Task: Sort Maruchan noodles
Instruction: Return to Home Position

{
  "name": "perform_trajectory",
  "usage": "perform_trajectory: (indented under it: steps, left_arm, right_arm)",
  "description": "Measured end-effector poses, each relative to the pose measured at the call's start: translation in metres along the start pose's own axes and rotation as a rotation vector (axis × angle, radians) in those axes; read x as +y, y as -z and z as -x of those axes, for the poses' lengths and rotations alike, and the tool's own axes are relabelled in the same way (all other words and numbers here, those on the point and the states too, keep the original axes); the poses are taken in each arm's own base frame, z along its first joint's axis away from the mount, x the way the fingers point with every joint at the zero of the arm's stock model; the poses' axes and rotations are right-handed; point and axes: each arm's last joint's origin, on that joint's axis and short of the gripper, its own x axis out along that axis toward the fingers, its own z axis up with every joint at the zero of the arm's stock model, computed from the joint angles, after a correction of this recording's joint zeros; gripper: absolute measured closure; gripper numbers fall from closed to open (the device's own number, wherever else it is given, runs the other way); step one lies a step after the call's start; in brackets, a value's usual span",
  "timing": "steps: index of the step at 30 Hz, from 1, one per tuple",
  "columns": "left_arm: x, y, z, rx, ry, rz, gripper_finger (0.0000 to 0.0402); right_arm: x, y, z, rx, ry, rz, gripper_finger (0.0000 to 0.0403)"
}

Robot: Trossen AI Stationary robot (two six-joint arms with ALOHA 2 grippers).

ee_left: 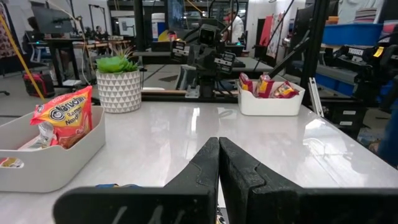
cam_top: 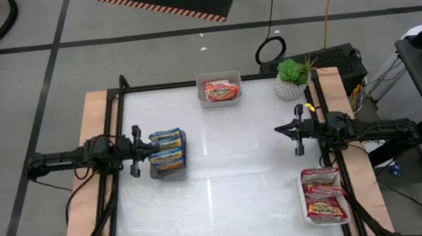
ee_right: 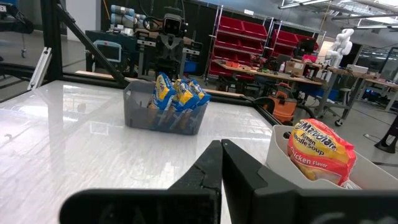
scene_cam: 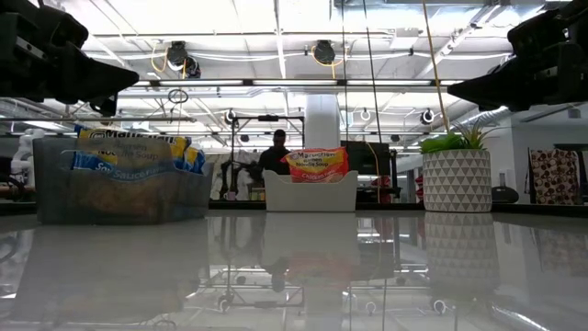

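Lettering on the orange packet [ee_right: 320, 152] in the rear tray [ee_right: 280, 148] reads "Noodle Soup, Chicken Flavor". The dark bin [ee_right: 138, 113] holds blue packets [ee_right: 177, 93], the white tray [ee_left: 273, 106] maroon packets [ee_left: 267, 86]. The left gripper [ee_left: 219, 163] and right gripper [ee_right: 221, 163] hang pinched together, empty.

I see the bench [cam_top: 238, 154] from straight overhead; my low camera skims it level; both wrist cameras face inward across it.

Left arm [cam_top: 66, 158], right arm [cam_top: 377, 126]: finished matte black. Fingers [ee_left: 202, 171] moulded as tapered wedges. Yellow tag [cam_top: 310, 108] seen at right wrist's 12 o'clock.
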Motion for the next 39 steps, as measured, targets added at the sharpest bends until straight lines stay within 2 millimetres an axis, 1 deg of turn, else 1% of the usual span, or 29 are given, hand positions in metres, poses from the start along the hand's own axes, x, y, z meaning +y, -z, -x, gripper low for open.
perform_trajectory:
  steps: [12, 17, 39]
  left_arm:
    - [0.0, 0.0, 0.0, 0.0, 0.0, 0.0, 0.0385]
    - [0.0, -0.0001, 0.0, -0.001, 0.0, 0.0, 0.0385]
    - [0.0, -0.0001, 0.0, -0.001, 0.0, -0.001, 0.0385]
  right_arm:
    - [0.0001, 0.0001, 0.0, 0.0, 0.0, 0.0, 0.0403]
    - [0.0043, 0.0014, -0.0019, 0.02, -0.044, 0.003, 0.0403]
    - [0.0044, 0.0015, -0.0023, 0.023, -0.042, 0.003, 0.0403]
